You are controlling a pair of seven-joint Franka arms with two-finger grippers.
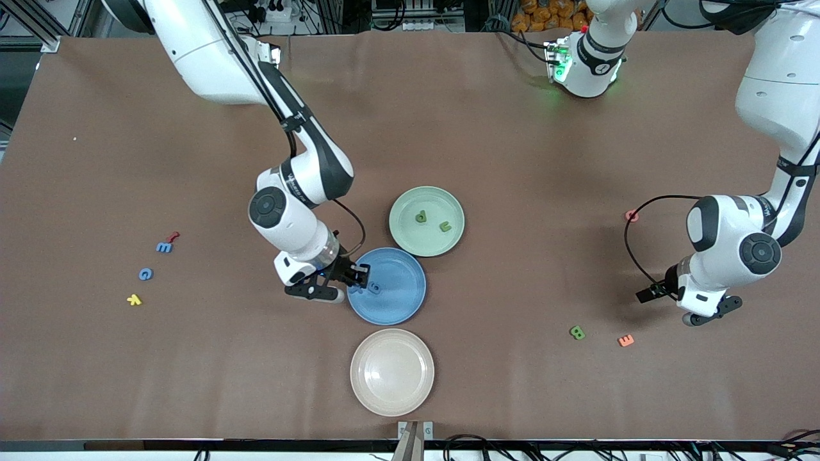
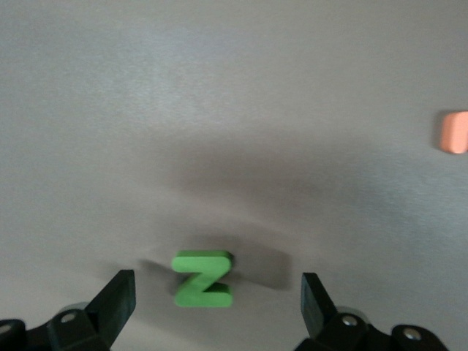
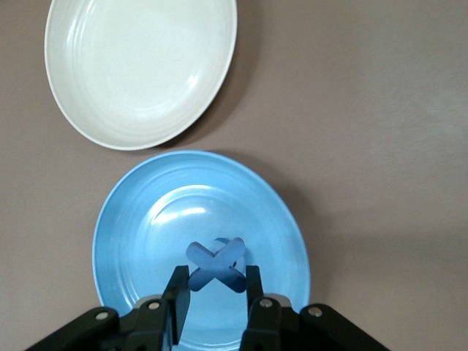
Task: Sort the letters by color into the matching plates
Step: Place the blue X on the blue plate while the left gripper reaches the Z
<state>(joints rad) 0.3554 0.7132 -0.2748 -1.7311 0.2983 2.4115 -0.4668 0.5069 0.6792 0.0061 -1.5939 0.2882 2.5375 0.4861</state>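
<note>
Brown table [image 1: 448, 115]: right pincer [image 3: 213, 292] pinching blue X [image 3: 216, 265] over blue plate [image 3: 131, 241]; left pincer [image 2: 218, 296] spread.

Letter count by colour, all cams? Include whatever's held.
Blue: 4 (blue X in right gripper, one in blue plate, E, G)
Green: 4 (two in green plate, B, Z under left gripper)
Red: 1
Yellow: 1
Pink: 1
Orange: 1
Total: 12

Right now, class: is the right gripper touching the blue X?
Touching. The right wrist view shows the right gripper clamping the blue X between both fingers.
</note>
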